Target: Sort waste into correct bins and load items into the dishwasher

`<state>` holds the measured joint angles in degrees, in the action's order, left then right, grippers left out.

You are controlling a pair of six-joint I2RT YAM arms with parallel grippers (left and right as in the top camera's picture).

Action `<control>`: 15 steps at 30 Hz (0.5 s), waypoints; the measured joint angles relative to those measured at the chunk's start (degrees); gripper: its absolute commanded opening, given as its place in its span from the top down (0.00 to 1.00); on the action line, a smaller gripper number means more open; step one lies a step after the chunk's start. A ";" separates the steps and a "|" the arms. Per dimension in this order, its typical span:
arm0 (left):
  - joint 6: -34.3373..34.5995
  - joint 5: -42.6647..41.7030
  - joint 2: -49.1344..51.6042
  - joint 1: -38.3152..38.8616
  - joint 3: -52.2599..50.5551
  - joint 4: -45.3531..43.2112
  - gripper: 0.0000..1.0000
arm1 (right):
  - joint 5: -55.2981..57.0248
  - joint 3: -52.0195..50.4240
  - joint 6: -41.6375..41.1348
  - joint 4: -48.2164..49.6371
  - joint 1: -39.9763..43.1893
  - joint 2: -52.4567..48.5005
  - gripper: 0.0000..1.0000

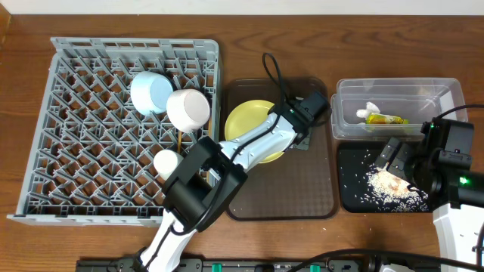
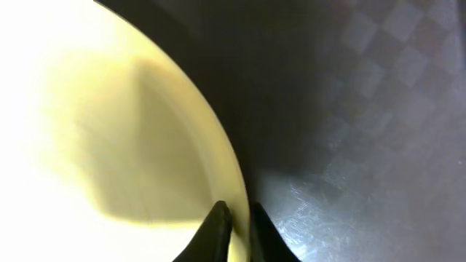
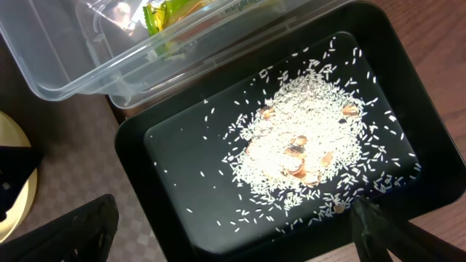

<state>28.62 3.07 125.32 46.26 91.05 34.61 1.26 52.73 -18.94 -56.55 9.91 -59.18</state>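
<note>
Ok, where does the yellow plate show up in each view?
Overhead: yellow plate at centre, on the brown tray.
Left wrist: it fills the left half, rim pinched by the left claw.
Right wrist: sliver at the left edge.
Shared landmark: the brown tray's checkered floor.

left gripper (image 2: 237,217): jaws pinched | right gripper (image 3: 233,225): spread wide, seemingly hovering

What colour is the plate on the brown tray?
Pale yellow. The plate shows best in the overhead view.
</note>
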 measured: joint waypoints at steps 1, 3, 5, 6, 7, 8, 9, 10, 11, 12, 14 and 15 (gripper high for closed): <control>-0.02 0.09 -0.02 0.00 0.00 0.02 0.92 | 0.02 0.00 0.00 0.00 -0.02 0.00 0.01; -0.04 0.15 -0.09 0.04 0.00 0.07 0.92 | 0.02 0.00 0.00 0.00 -0.02 0.00 0.01; -0.04 0.15 -0.20 0.04 -0.02 0.11 0.92 | 0.02 0.00 0.00 0.00 -0.02 0.00 0.01; -0.04 0.13 -0.28 0.04 -0.04 0.11 0.92 | 0.02 0.00 0.00 0.00 -0.02 0.00 0.01; -0.04 0.11 -0.42 0.04 -0.17 0.11 0.92 | 0.02 0.00 0.00 0.00 -0.02 0.00 0.01; -0.07 0.09 -0.63 0.04 -0.39 0.20 0.92 | 0.02 0.00 0.00 0.00 0.00 0.00 0.01; -0.13 0.07 -0.94 0.04 -0.66 0.46 0.92 | 0.02 0.00 0.00 0.00 -0.02 0.00 0.01; -0.13 -0.15 -1.38 0.04 -0.96 0.85 0.92 | 0.02 0.00 0.00 0.00 -0.02 0.00 0.01; -0.13 -0.57 -1.92 0.07 -1.40 1.20 0.93 | 0.02 0.00 0.00 0.00 -0.02 0.00 0.01; -0.15 -1.11 -2.69 0.13 -1.84 1.79 0.92 | 0.02 0.00 0.00 0.00 -0.02 -0.02 0.01; -0.17 -1.68 -4.94 0.39 -2.73 3.32 0.92 | 0.02 0.00 0.00 0.02 0.00 0.00 0.01; -0.15 -1.90 -6.56 0.48 -3.08 4.09 0.93 | 0.02 0.00 0.00 0.00 -0.02 0.00 0.01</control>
<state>28.47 1.17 118.76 46.74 87.96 38.70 1.28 52.73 -18.94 -56.55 9.89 -59.18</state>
